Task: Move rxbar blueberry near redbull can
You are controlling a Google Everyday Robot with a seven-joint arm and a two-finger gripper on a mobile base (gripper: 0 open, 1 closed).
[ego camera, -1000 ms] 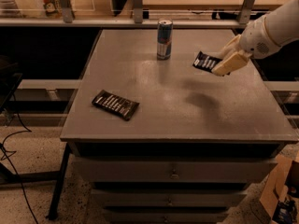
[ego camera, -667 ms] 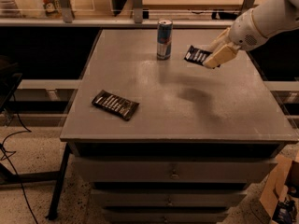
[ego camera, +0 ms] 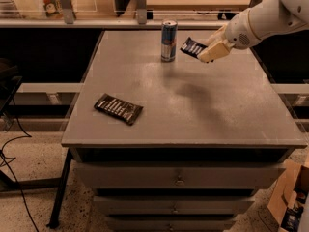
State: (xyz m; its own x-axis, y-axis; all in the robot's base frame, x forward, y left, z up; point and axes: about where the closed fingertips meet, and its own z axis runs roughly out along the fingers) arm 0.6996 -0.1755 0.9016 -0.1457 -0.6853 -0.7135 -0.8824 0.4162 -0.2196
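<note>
The redbull can [ego camera: 168, 40] stands upright at the far middle of the grey table [ego camera: 193, 110]. My gripper [ego camera: 206, 48] is above the table just right of the can, letting go of the rxbar blueberry [ego camera: 193, 47], a dark navy bar with white lettering. The bar is in the air, tilted, a short way from the can and not touching it. The arm reaches in from the upper right.
A dark brown-black wrapped bar [ego camera: 118, 108] lies on the table's front left. A rail with posts [ego camera: 141, 4] runs behind the table. Drawers [ego camera: 179, 178] are below the top. A cardboard box [ego camera: 289, 197] stands on the floor at the right.
My gripper has carried the rxbar blueberry leftward and a little farther back, from the table's right side to close beside the redbull can.
</note>
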